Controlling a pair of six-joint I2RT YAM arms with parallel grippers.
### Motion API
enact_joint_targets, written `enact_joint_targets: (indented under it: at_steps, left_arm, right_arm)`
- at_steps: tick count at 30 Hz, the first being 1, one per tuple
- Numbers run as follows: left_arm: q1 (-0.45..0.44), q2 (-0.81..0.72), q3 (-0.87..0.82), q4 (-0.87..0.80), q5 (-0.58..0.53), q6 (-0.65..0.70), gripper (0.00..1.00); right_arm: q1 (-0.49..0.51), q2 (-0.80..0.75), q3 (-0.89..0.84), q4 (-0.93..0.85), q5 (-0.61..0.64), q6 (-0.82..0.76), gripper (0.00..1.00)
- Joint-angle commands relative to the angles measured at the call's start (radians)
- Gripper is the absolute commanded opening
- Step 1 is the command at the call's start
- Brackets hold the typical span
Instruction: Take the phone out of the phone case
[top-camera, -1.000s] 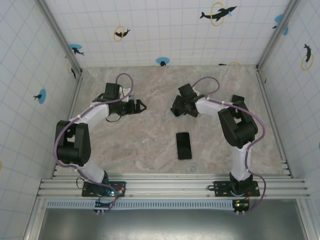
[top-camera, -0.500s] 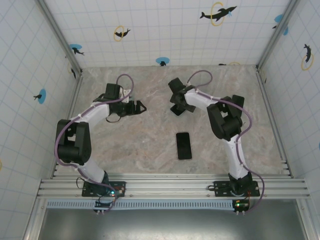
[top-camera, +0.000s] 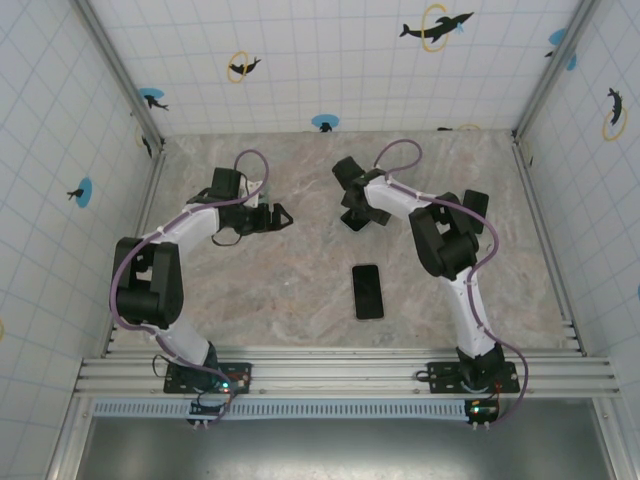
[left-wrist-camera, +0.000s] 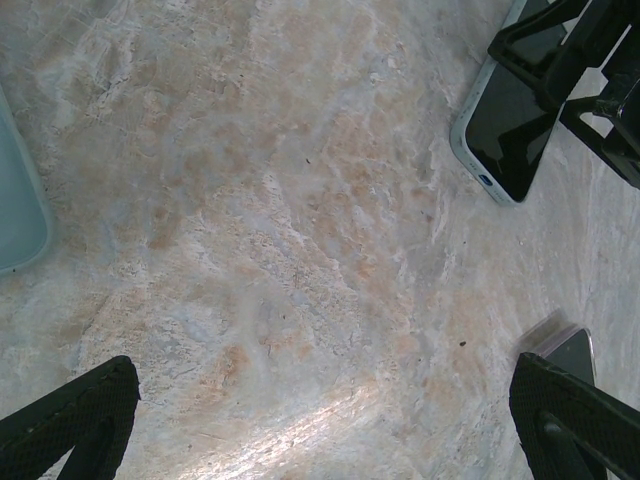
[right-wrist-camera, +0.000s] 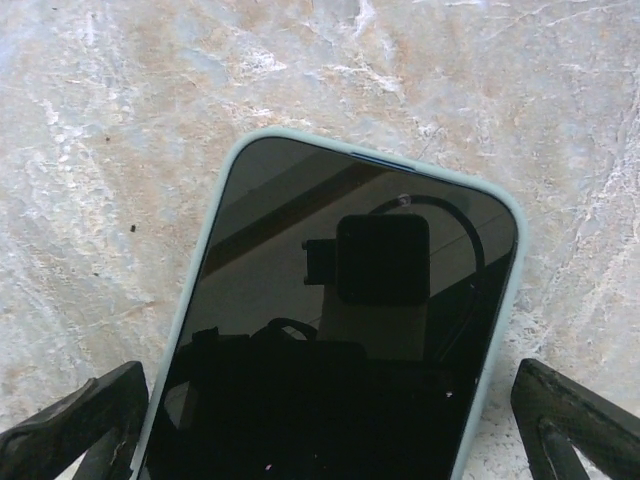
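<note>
A phone with a black screen lies face up on the marble table in a pale mint phone case that rims it. My right gripper hangs open just above it, one finger on each side of the phone, neither one touching it. In the top view this gripper sits at the table's middle back, covering most of the phone. My left gripper is open and empty to the left, pointing at it. The left wrist view has the cased phone at top right under the right gripper's fingers.
A second, all-black phone lies flat nearer the front, between the two arms. A pale teal object pokes in at the left edge of the left wrist view. A small grey corner lies beside the left gripper's right finger.
My right arm has turned its gripper slightly, keeping it over the cased phone. The left arm has barely moved.
</note>
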Motion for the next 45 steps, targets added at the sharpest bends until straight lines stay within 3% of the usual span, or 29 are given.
enact_joint_targets:
  at_steps: [1, 10, 19, 31, 37, 45]
  left_arm:
    - [-0.002, -0.004, 0.012, -0.031, 0.006, 0.031, 0.98]
    - [-0.002, -0.015, 0.002, -0.030, 0.017, 0.036, 0.98]
    - [-0.005, -0.029, -0.001, -0.025, 0.025, 0.039, 0.98]
    - [-0.002, -0.036, -0.009, -0.026, 0.019, 0.042, 0.98]
    - [-0.002, -0.031, -0.009, -0.018, 0.018, 0.036, 0.98]
    - [0.000, -0.034, -0.001, -0.001, 0.037, 0.009, 0.97]
  right_arm:
    - [0.008, 0.065, 0.002, -0.130, -0.037, 0.042, 0.95]
    - [0.038, 0.085, -0.003, -0.160, -0.106, 0.064, 0.94]
    - [0.050, 0.070, -0.026, -0.176, -0.099, 0.072, 0.94]
    - [0.042, 0.086, -0.056, -0.130, -0.129, 0.063, 0.76]
    - [0.027, 0.001, -0.220, 0.043, -0.187, -0.005, 0.67]
    - [0.031, -0.206, -0.420, 0.317, -0.223, -0.214, 0.58]
